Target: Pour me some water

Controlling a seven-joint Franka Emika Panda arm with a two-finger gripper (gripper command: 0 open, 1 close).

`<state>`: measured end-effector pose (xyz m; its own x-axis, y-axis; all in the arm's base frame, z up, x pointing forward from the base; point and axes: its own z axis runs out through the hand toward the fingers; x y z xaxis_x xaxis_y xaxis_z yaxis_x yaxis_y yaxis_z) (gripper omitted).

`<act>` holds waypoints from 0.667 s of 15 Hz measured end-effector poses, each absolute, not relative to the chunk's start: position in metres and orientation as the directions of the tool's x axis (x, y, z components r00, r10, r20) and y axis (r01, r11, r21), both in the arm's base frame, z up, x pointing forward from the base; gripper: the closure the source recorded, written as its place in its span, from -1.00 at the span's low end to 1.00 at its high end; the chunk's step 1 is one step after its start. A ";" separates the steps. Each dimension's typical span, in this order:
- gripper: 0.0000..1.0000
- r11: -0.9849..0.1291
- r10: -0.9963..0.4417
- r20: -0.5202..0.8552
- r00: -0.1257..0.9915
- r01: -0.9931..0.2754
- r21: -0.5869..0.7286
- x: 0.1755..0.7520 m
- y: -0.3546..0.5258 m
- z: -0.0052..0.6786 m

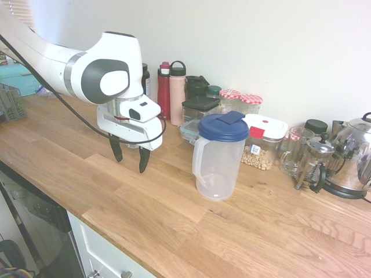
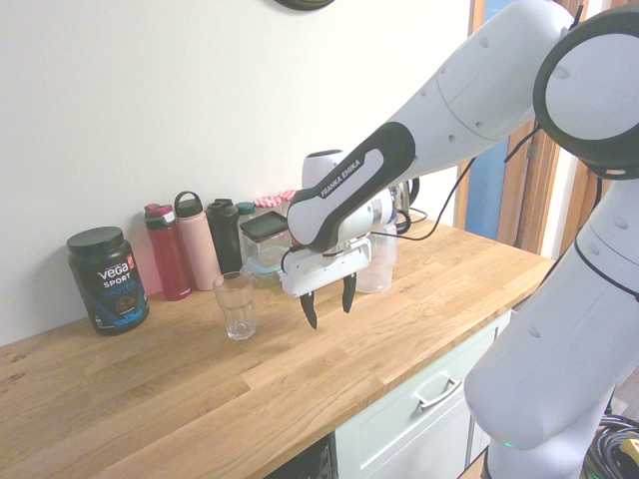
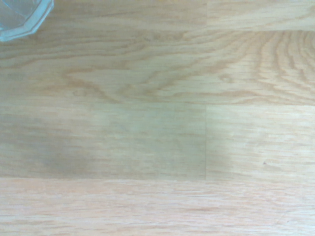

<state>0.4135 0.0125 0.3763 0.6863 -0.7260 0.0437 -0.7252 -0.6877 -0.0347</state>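
1. Jaws wide apart, nothing b/w them, hanging over the table [image 1: 145,211] in the 1st exterior view! Pitcher [image 1: 217,168] stands upright, well off to one side of them, w/ its blue lid [image 1: 223,128] on and its handle [image 1: 198,159] free. No grip, no lift, no tilt: pour's not begun, folks. Water level inside? Can't tell thru that cloudy plastic.

2. Over to the 2nd exterior view: same story, jaws open & holding zip. Drinking glass [image 2: 238,309] is upright on the table, near the protein tub [image 2: 108,284] & bottles, apart from the jaws. No water that I can make out in it. Pitcher's partly hidden behind the arm [image 2: 439,120] here.

3. Wrist view now: mostly bare wood, plus a clear faceted rim or base in one corner, prob. the glass; nothing gripped. Progress call: approx. zero done. Left to do: grab pitcher, sort the spout if it's shut, bring it to the glass, tip, pour, set it back down.
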 end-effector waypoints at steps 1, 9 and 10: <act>-1.00 -0.684 -0.729 0.039 0.683 -0.728 -0.035 0.414 0.013 0.375; -1.00 -0.633 -0.773 0.162 0.614 -0.762 -0.133 0.373 -0.018 0.488; -1.00 -0.624 -0.779 0.193 0.596 -0.767 -0.151 0.363 -0.031 0.502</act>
<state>0.3633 -0.0310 0.5017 0.5961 -0.7794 0.1929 -0.7670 -0.6238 -0.1505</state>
